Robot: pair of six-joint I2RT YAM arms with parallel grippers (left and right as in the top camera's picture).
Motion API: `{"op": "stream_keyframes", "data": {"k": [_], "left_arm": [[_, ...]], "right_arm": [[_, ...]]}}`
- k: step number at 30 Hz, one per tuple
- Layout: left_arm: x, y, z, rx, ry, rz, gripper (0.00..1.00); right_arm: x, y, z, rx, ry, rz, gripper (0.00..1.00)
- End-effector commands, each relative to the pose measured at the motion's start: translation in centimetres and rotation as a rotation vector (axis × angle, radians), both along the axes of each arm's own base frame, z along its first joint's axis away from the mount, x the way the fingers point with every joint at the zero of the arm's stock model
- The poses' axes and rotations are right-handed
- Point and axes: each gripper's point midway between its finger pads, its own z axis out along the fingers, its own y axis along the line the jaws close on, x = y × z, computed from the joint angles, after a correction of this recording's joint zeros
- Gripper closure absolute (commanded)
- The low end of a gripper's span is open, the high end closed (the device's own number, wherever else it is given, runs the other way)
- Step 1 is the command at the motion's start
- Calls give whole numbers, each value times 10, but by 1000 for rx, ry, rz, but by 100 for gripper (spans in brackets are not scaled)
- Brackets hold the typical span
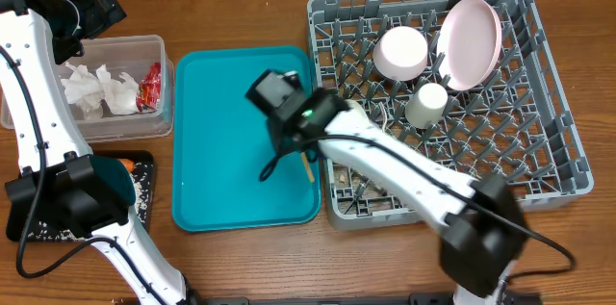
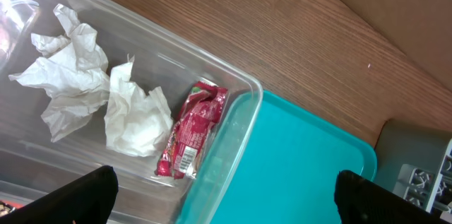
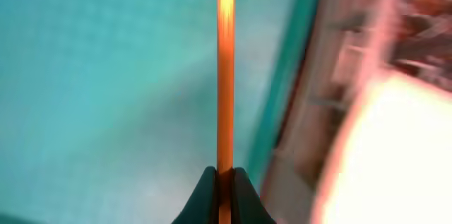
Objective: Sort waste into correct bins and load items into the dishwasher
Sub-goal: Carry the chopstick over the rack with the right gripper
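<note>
My right gripper (image 3: 224, 185) is pinched shut on the stick (image 3: 224, 68). It grips one end, so the rest juts out ahead, which I judge suits threading the stick between the pegs of the rack (image 1: 327, 103). The stick hangs over the right edge of the teal tray (image 1: 221, 180), just beside the rack's left wall.

The left gripper (image 1: 94, 9) gapes wide over the tub (image 1: 159, 55) and holds nothing. That spot is well clear of the right arm. Napkins (image 2: 78, 83) and the wrapper (image 2: 192, 131) lie in the tub, the wrapper toward its right end. A bowl (image 1: 399, 50), the plate (image 1: 470, 40) and a cup (image 1: 426, 103) sit among the pegs near the rack's far edge, the plate leaning.

The right wrist view is smeared, and I cannot name the pale mass on its right side. From overhead, my arm covers most of the stick and the middle of the rack's left side. The left arm hides much of the black tray (image 1: 142, 190), so only a tip of the carrot (image 1: 126, 164) shows. I cannot find the fork.
</note>
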Motion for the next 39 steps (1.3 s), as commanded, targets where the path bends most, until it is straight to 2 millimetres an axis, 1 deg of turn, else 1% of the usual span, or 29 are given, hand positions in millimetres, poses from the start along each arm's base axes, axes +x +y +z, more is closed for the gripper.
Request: {"op": "stream_keyframes", "data": {"k": [1,2,5,7,8,11,12,15,17,22,28,39], "left_arm": [[-4,-1,27,18,-60,13,0],[-4,-1,27,18,-60,13,0],[-4,-1,27,18,-60,13,0],[-4,-1,27,18,-60,13,0],[-4,-1,27,18,-60,13,0],[-4,-1,27,18,-60,13,0],[-4,-1,27,18,-60,13,0],[-4,-1,27,18,-60,13,0],[-4,-1,27,18,-60,13,0],[-4,-1,27,18,-60,13,0],[-4,-1,27,19,-60,13,0],[-4,-1,27,18,-60,13,0]], "right_arm": [[11,-32,44,10,-51,-1,96],[12,-48,52,-4,-45,-15,96],[11,-74,59,-30,-25,-50,96],[12,-92,59,-57,-4,-68,96],[13,-105,59,-75,9,-94,96],[17,-130,56,-98,42,-151,96],[19,-145,54,-109,60,-187,96],[22,-165,52,-123,87,-238,96],[22,-174,49,-131,101,-258,96],[18,-186,35,-158,138,-281,96],[18,-187,19,-168,145,-264,96],[23,-189,17,-171,132,-274,96]]}}
